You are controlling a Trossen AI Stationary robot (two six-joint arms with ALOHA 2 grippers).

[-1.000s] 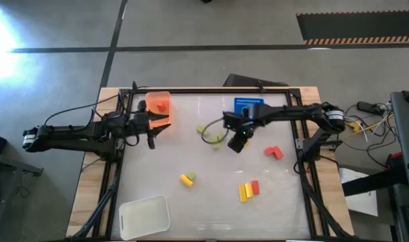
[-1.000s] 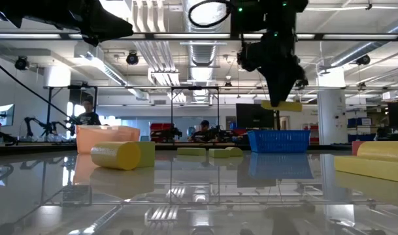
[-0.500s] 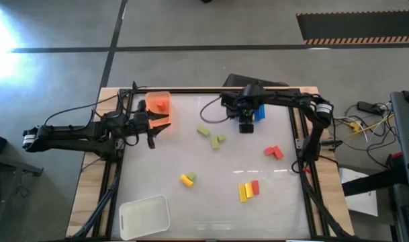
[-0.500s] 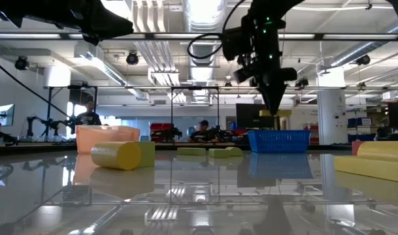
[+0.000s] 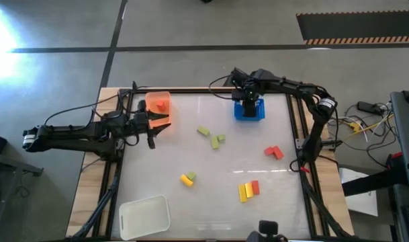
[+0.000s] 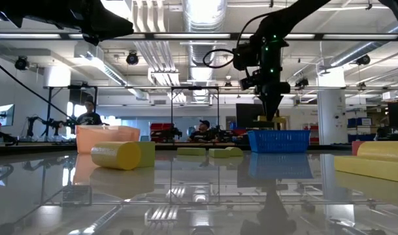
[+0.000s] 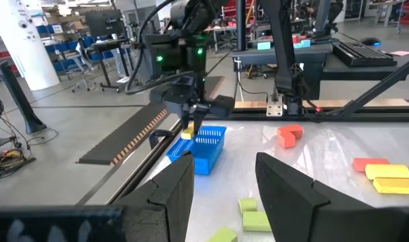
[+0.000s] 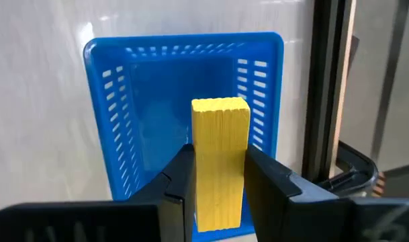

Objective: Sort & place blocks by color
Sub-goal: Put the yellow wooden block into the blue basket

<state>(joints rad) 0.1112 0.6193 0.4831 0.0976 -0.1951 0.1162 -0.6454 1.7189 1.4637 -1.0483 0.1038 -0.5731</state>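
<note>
Right fingers gripping yellow block above blue tray; releasing off-centre risking rim bounce. Left fingers idling parted, empty.

The right gripper hangs over the basket at the table's far edge, a block between its fingers. The left gripper sits beside the tray at the far left corner. Loose blocks lie mid-table.
</note>
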